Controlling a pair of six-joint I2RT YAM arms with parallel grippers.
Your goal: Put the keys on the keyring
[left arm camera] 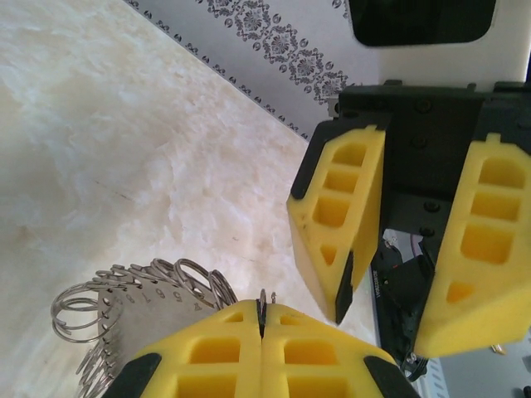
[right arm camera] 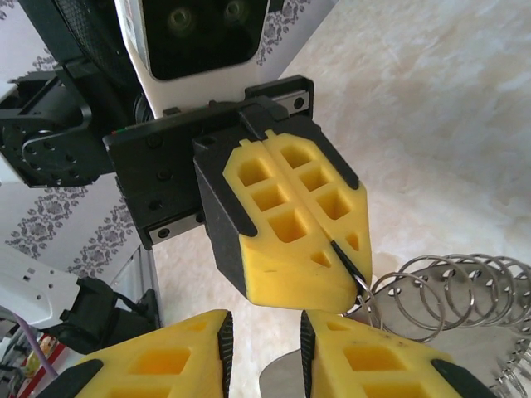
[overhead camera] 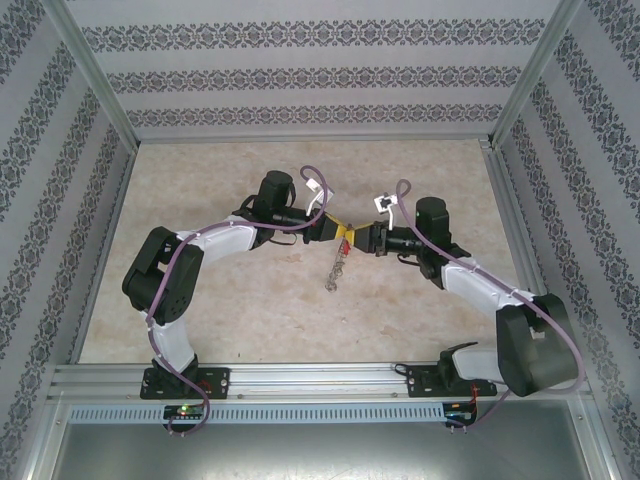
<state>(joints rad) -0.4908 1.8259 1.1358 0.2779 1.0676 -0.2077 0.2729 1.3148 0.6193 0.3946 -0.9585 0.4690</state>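
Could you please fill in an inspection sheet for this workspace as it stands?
surface: beige marbled tabletop, no marks seen.
job's things: keyring, fringed with small silvery rings, pinched by its hoop and hanging below the left gripper.
clutter: nothing seen.
grippers: left gripper shut on the keyring; right gripper facing it, open, nothing between its fingers.
cables: a purple cable along each arm, away from the fingertips.
surroundings: patterned walls; aluminium frame rail at the near edge.
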